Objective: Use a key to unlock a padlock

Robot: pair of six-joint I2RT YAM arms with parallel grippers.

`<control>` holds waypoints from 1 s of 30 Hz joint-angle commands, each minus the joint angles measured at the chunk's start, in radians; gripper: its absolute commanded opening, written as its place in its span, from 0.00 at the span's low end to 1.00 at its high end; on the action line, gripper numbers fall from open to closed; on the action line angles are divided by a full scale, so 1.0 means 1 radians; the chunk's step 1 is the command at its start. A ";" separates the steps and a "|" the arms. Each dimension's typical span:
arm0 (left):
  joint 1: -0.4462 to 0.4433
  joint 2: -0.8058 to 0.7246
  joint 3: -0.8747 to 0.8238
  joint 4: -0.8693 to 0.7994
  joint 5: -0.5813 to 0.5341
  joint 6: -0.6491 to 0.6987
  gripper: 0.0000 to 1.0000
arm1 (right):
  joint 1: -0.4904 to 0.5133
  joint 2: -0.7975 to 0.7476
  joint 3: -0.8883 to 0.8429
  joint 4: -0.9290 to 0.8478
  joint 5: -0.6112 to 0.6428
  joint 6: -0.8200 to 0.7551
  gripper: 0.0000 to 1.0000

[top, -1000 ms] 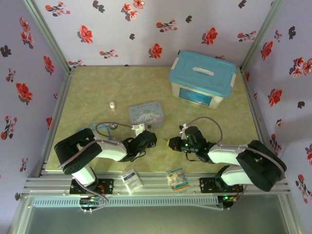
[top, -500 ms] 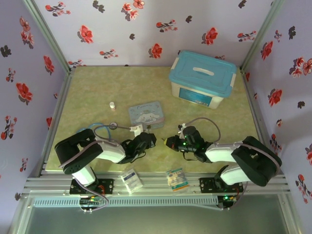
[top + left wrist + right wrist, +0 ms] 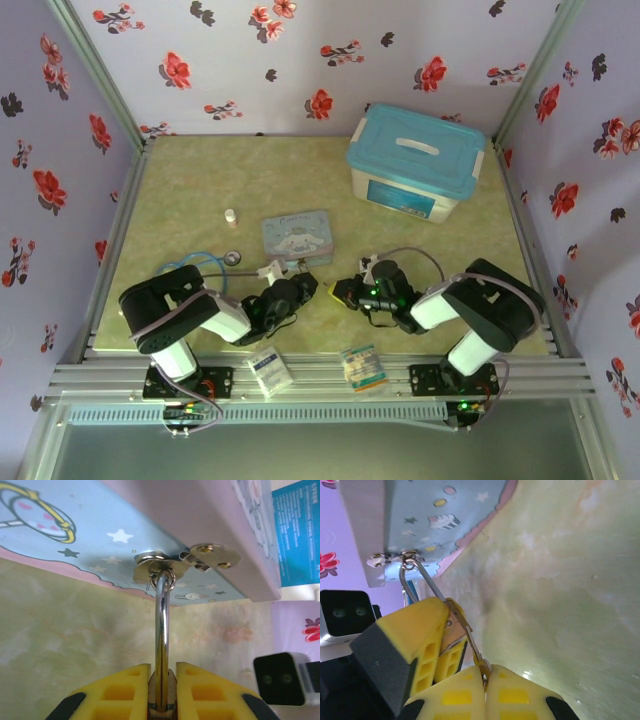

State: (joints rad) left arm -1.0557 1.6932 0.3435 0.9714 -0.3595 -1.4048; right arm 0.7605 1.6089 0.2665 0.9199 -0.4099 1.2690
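The padlock [image 3: 452, 630] hangs from the small metal hasp [image 3: 161, 566] on the front edge of the pastel cartoon tin [image 3: 298, 237]. Its thin shackle [image 3: 161, 622] is threaded through the hasp ring, and its brass body sits just in front of the tin. The left hand [image 3: 162, 672] is clenched on that body, with a yellow finger [image 3: 125, 690] pressed against each side, so the shackle rises straight out from between them toward the tin.

The right hand [image 3: 485, 676] is pinched tight on the key [image 3: 473, 651]. This thin strip of metal slants from its closed fingertips up to the bottom of the padlock body and meets it there. I cannot tell how far the key goes in.

From above, both hands meet nose to nose at the tin's near edge, low over the green tabletop [image 3: 200, 180]. A blue-lidded box [image 3: 415, 160] stands beyond the tin on its right. A small white cylinder [image 3: 231, 215] and a round silver disc [image 3: 232, 258] lie to the tin's left.
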 commanded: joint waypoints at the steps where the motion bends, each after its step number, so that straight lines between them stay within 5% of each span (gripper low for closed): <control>1: 0.006 0.030 -0.015 0.131 -0.033 -0.055 0.00 | 0.010 0.046 -0.017 0.153 -0.026 0.057 0.00; 9: 0.001 0.106 -0.031 0.231 -0.070 -0.107 0.00 | 0.017 0.243 -0.033 0.464 -0.049 0.166 0.00; 30: -0.021 0.108 -0.032 0.232 -0.113 -0.111 0.00 | 0.034 0.250 -0.021 0.467 -0.036 0.152 0.00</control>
State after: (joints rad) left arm -1.0698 1.7905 0.3183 1.1675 -0.4309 -1.5127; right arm 0.7864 1.8553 0.2321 1.3476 -0.4450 1.4155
